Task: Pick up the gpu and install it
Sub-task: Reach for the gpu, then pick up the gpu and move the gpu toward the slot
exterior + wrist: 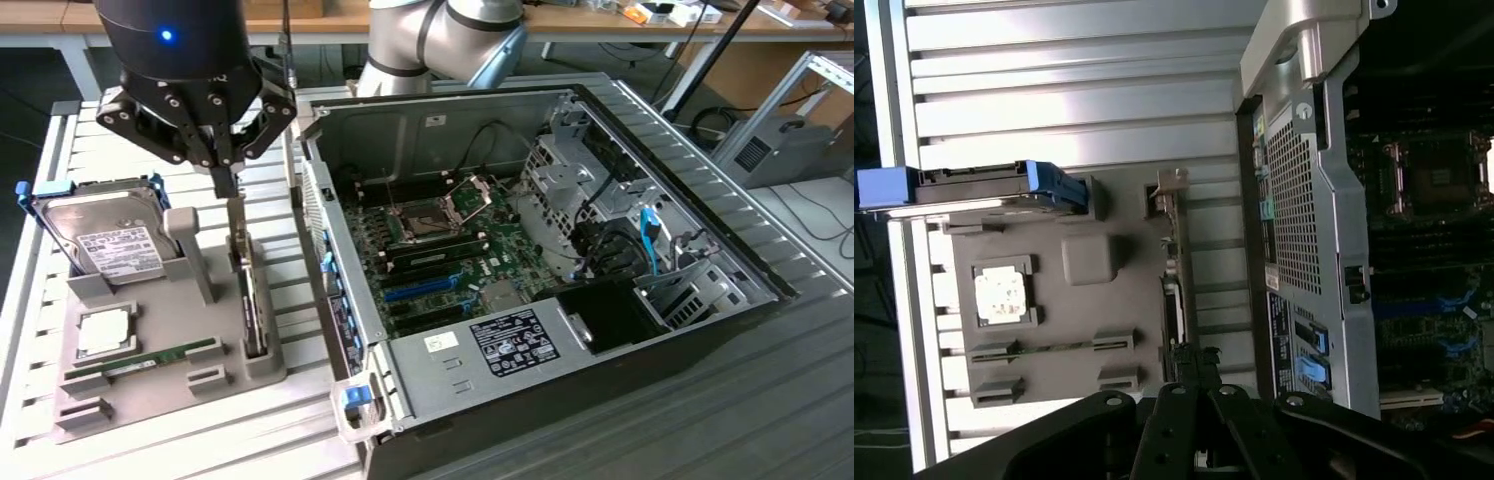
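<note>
The gpu (pixel 248 300) stands on its edge in a slot of the grey holder tray (pixel 160 395), its silver end bracket pointing up. In the wrist view the gpu (pixel 1172 290) appears edge-on as a thin dark strip. My gripper (pixel 224 183) hangs just above the top of that bracket, fingers shut together with nothing between them. In the wrist view the gripper (pixel 1192 365) tips meet over the card's near end. The open computer case (pixel 534 250) lies at the exterior view's right, with its motherboard (pixel 441 260) and blue card slots (pixel 424 290) exposed.
On the same tray stand a hard drive (pixel 114 250) with blue rails, a square processor chip (pixel 103 332) and a narrow green memory stick (pixel 140 358). A grey post (pixel 187 245) rises beside the gpu. The case's perforated rear wall (pixel 1304 200) borders the tray.
</note>
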Tool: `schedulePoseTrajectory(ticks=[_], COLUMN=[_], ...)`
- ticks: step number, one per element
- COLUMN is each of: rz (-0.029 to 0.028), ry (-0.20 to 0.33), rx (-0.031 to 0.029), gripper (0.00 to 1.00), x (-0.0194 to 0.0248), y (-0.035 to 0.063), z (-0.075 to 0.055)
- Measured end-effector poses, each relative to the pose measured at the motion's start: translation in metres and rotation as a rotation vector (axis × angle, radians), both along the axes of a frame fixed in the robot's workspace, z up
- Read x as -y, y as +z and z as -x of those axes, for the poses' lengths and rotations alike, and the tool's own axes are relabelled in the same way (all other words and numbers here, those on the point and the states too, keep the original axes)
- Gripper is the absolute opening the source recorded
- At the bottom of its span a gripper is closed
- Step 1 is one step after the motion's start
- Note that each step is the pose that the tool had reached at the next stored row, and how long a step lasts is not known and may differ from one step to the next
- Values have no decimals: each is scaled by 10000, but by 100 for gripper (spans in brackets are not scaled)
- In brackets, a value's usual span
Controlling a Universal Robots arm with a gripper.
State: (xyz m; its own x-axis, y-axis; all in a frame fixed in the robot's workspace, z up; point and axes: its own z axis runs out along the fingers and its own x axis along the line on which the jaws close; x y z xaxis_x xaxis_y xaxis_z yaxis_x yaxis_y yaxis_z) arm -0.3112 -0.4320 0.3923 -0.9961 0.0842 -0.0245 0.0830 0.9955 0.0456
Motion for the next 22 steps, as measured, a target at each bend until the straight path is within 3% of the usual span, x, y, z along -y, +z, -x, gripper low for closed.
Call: schedulePoseTrajectory(ticks=[12, 22], rz=[0, -1], ry=[0, 1], rx=[0, 0], gripper=[11, 11], x=[34, 34], y=[0, 0], z=[30, 31])
